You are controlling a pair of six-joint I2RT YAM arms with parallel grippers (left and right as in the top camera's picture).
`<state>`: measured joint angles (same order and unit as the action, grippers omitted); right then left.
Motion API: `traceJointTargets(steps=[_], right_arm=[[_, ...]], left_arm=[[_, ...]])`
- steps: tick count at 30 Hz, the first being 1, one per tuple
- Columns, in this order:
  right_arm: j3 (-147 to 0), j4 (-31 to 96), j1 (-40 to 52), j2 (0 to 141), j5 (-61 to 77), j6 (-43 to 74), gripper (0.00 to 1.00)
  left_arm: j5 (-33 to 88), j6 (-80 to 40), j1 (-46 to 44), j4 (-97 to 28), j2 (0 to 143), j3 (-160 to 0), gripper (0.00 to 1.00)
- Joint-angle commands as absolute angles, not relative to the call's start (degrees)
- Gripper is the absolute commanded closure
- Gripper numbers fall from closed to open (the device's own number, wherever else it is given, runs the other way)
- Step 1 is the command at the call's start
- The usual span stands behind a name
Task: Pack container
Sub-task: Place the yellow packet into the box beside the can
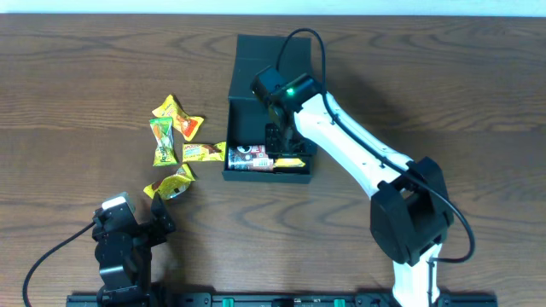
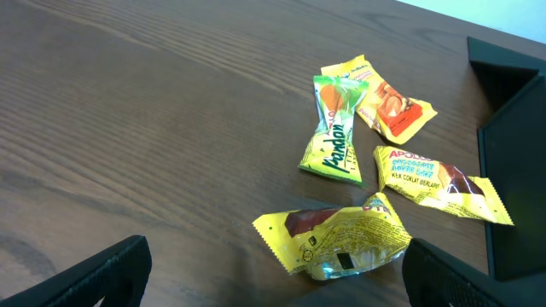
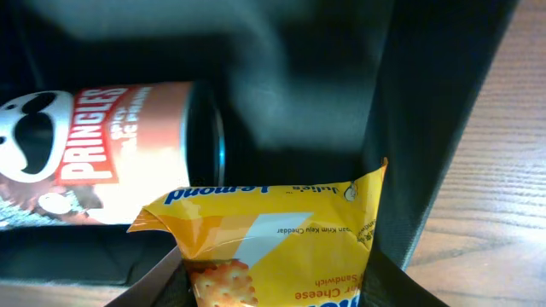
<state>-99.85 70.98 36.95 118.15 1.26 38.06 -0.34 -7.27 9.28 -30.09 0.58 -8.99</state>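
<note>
The dark teal container (image 1: 256,60) stands open at the table's middle, its lid flap folded back. My right gripper (image 1: 287,152) reaches down into it and is shut on a yellow cheese cracker packet (image 3: 281,239) at the box's right inner wall (image 3: 435,102). A red Pringles can (image 3: 102,153) lies on its side inside, to the left of the packet; it also shows in the overhead view (image 1: 250,158). My left gripper (image 2: 273,290) is open and empty, low over the table, with a yellow packet (image 2: 341,243) just ahead between its fingers.
Loose snack packets lie left of the container: a green one (image 2: 334,136), a yellow-orange one (image 2: 388,102) and a yellow Apollo one (image 2: 435,183) against the container's wall (image 2: 516,170). The left arm's base (image 1: 119,247) sits at the front left.
</note>
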Motion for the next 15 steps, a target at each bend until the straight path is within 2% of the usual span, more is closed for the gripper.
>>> traceJointTargets(steps=[1, 5, 11, 15], right_arm=[[-97.8, 70.3, 37.1, 118.2, -0.1, 40.7, 0.69], [-96.8, 69.5, 37.1, 118.2, 0.2, 40.7, 0.68], [-96.8, 68.9, 37.1, 118.2, -1.5, 40.7, 0.6], [-96.8, 68.6, 37.1, 118.2, -1.5, 40.7, 0.46]], left_arm=[[-0.4, -6.9, 9.3, -30.0, 0.3, -8.1, 0.05], [-0.4, -6.9, 9.3, -30.0, 0.3, -8.2, 0.05], [-0.4, -6.9, 9.3, -30.0, 0.3, -8.1, 0.05], [-0.4, -6.9, 9.3, -30.0, 0.3, -8.1, 0.05]])
